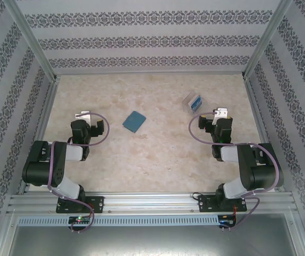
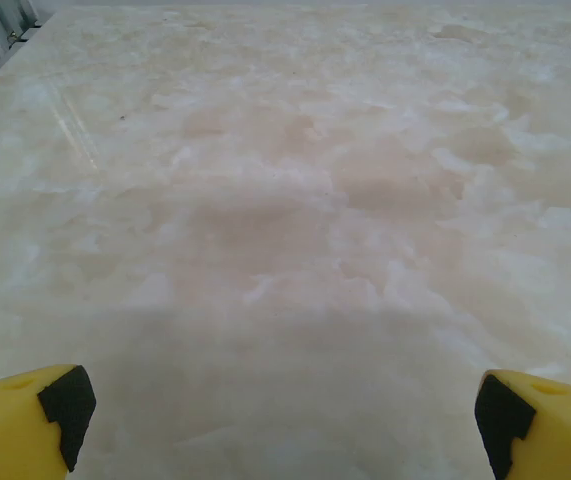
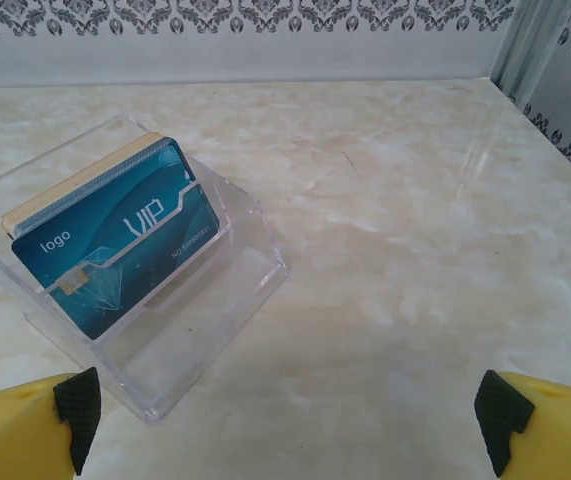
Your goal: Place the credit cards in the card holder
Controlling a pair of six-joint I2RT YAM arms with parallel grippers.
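Marble-patterned table (image 1: 157, 160) stood between walls (image 1: 141, 37) covered with striped, ornamented wallpaper. On it, the card holder (image 1: 134, 121), a small flat teal-blue wallet, lay closed a little left of the middle of the table, between the two arms and nearer to the far edge than to the near one. It touched nothing else.

Toward the far right corner stood a clear plastic stand (image 3: 215, 300), and the credit cards (image 3: 110, 245) were inside it, leaning back as one small pack. The front card was blue and white with the words "VIP" and "logo"; behind it the edges of greyish and tan cards were visible.

Left gripper (image 2: 285, 420) hovered over bare table near the left edge, with its yellow fingers (image 2: 25, 425) wide apart and nothing between them. Right gripper (image 3: 287, 415) was just on the near side of the stand, also with its jaws spread wide and empty, not touching the stand.
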